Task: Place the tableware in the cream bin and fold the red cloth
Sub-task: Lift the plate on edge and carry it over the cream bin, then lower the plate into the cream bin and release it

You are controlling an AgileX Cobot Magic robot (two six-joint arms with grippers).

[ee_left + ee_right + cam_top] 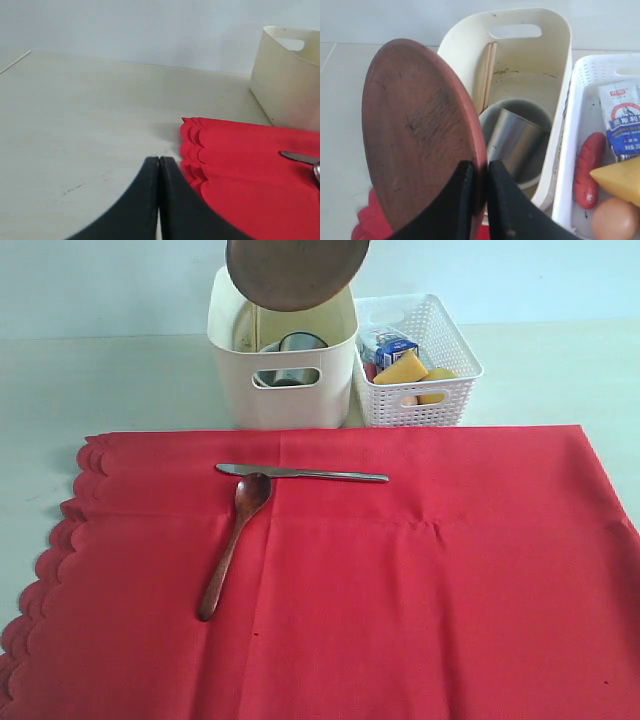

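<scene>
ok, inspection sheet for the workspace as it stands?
Surface: pale table; red cloth spread flat, unfolded.
Job's things: steel cup, white bowl and chopsticks in cream bin; brown plate above the bin; knife and wooden spoon lying on the cloth.
Clutter: lattice basket holding milk carton, cheese wedge, egg, sausage.
End effectors: right end effector shut on the plate's rim; left end effector shut, empty, over bare table by the scalloped edge.
Cables: nothing seen.
Surroundings: plain pale wall.
</scene>
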